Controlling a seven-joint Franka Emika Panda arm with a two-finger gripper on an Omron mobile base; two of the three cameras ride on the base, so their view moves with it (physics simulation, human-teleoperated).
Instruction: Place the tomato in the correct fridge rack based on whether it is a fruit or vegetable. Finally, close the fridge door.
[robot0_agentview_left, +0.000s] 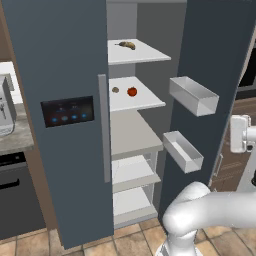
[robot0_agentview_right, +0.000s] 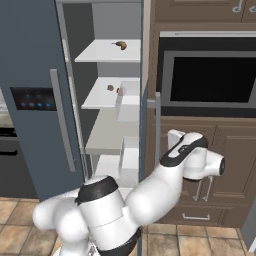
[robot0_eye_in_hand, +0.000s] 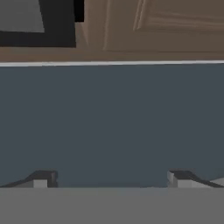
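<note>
A: Where is the tomato (robot0_agentview_left: 132, 91)?
B: On the rack (robot0_agentview_left: 145, 100), second white shelf from the top, with a small brown lump (robot0_agentview_left: 115, 90) just beside it. From the right base camera the door's white bin (robot0_agentview_right: 128, 102) hides most of it; only a red sliver shows.
A: And the door (robot0_agentview_left: 210, 60)?
B: Open, swung out to the right. The right base camera sees it edge-on, so its front is hard to read there.
A: The pincer (robot0_eye_in_hand: 109, 179)?
B: Wide, nothing between the tips. The hand camera looks close at the door's flat blue-grey face, brown cabinet beyond its pale edge. I cannot tell whether the fingertips (robot0_eye_in_hand: 41, 180) touch it.
A: The top shelf?
B: A yellow-brown thing (robot0_agentview_left: 127, 45), too small to make out.
</note>
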